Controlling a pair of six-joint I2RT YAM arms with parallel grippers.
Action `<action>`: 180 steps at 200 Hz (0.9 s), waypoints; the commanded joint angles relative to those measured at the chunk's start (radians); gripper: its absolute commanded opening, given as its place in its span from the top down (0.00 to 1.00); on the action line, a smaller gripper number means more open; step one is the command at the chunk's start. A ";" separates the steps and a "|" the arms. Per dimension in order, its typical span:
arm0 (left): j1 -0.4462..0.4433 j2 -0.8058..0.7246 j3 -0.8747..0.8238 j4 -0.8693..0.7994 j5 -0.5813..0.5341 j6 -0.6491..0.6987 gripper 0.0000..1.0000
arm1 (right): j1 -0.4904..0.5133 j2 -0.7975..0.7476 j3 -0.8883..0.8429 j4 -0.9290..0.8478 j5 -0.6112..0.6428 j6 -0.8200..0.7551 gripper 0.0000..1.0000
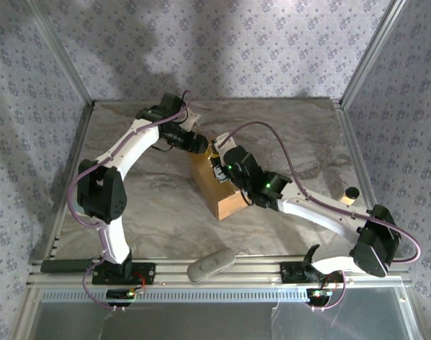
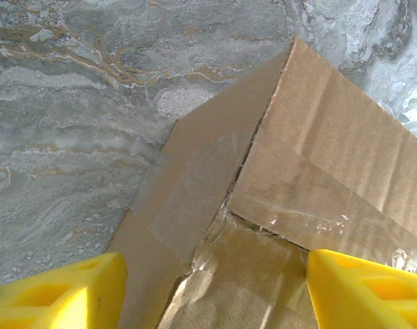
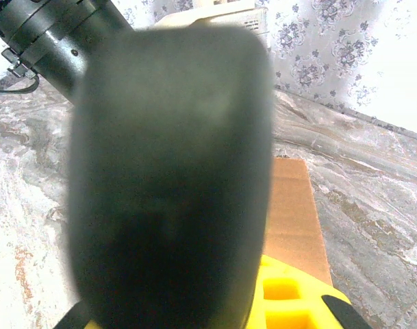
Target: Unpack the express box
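The express box (image 1: 226, 202) is a brown cardboard carton in the middle of the marble table. My left gripper (image 1: 199, 145) hovers over its far corner. In the left wrist view its yellow fingers (image 2: 57, 295) stand wide apart above the taped seam (image 2: 194, 199), which is torn where the flaps (image 2: 331, 151) meet. My left gripper (image 2: 215, 288) is open and holds nothing. My right gripper (image 1: 219, 164) is over the box top. It is nearly shut on something thin, most likely a box flap. The big blurred dark object (image 3: 174, 178) in front of its camera is the left arm's black wrist. A box flap (image 3: 290, 212) shows behind it.
A grey oblong object (image 1: 211, 263) lies on the front rail between the arm bases. A small pale cylinder with a dark cap (image 1: 351, 195) stands at the right side. Metal frame posts (image 1: 66, 71) edge the table. The left arm's black wrist (image 3: 51, 34) is close to my right gripper.
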 commanded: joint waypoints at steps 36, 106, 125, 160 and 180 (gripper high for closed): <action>0.004 0.076 0.000 -0.016 -0.082 -0.045 0.32 | 0.002 -0.025 -0.020 -0.028 -0.011 -0.008 1.00; 0.018 0.062 -0.069 0.029 -0.115 -0.110 0.33 | 0.028 -0.071 -0.050 -0.038 0.022 -0.008 1.00; 0.019 0.057 -0.080 0.034 -0.126 -0.116 0.33 | 0.033 -0.083 -0.054 -0.042 0.030 -0.007 1.00; 0.025 0.061 -0.091 0.033 -0.142 -0.126 0.34 | 0.049 -0.103 -0.054 -0.055 0.045 -0.007 1.00; 0.029 0.058 -0.100 0.037 -0.149 -0.134 0.34 | 0.059 -0.107 -0.057 -0.064 0.052 -0.002 1.00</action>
